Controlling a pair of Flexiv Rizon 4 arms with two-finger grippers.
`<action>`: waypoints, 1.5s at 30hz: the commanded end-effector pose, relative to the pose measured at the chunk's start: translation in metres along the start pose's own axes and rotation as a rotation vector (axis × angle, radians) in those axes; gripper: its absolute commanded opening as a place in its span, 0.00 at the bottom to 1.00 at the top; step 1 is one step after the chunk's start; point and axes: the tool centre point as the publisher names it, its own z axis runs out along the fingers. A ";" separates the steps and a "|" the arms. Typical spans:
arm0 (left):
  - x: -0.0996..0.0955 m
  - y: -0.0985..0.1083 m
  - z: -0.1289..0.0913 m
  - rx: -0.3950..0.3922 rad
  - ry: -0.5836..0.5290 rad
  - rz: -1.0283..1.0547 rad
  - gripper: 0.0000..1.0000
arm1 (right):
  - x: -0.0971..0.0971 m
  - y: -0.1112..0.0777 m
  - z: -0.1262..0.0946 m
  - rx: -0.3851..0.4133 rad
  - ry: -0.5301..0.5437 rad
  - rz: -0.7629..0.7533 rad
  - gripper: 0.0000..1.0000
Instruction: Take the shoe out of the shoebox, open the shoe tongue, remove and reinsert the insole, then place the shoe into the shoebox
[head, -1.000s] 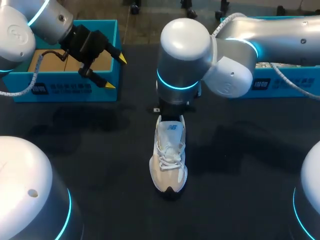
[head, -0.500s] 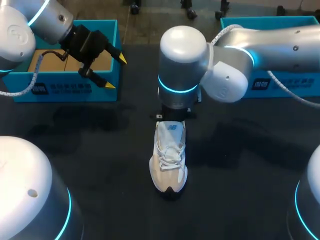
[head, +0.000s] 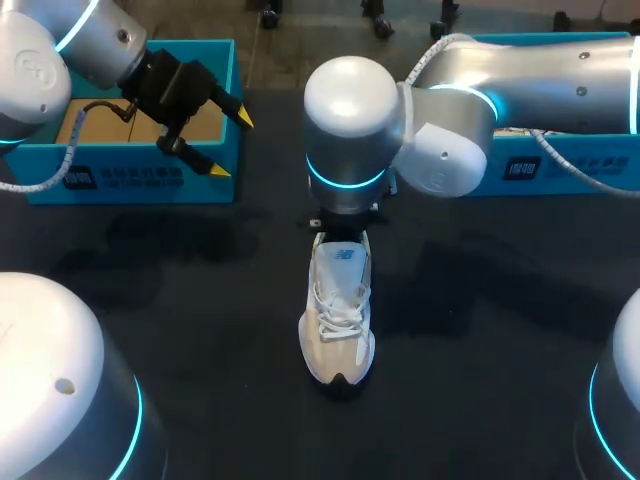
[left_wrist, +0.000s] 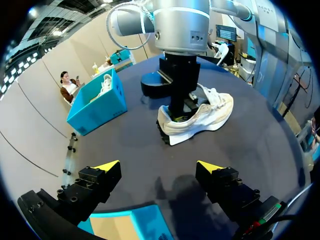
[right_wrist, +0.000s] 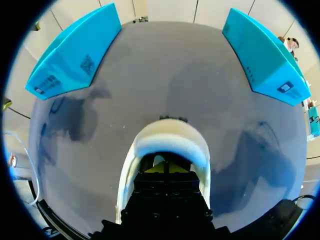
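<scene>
1. The white shoe (head: 338, 320) stands upright in the middle of the table (head: 480, 340), outside both boxes, with its toe at 6 o'clock. Dark table surface stretches away at its 3 and 9 o'clock.
2. The right gripper (right_wrist: 165, 167) is sunk into the shoe's heel opening at 12 o'clock. It is clenched.
3. The left gripper (head: 232, 145) hangs released, spread wide and holding nothing. It is over the near right corner of the left shoebox (head: 130, 178), at the shoe's 10 o'clock.
4. The right shoebox (head: 560, 170) sits at 2 o'clock, partly hidden by the right arm (head: 520, 80).
</scene>
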 end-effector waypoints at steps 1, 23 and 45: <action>0.000 0.000 0.000 -0.003 0.002 0.000 1.00 | 0.004 0.002 0.014 -0.011 -0.006 0.003 0.00; 0.000 0.000 0.000 -0.003 0.002 0.000 1.00 | 0.003 -0.007 -0.002 0.117 0.001 -0.024 0.00; 0.000 0.000 0.000 -0.003 0.002 0.000 1.00 | 0.006 -0.048 -0.049 0.391 0.014 0.045 0.47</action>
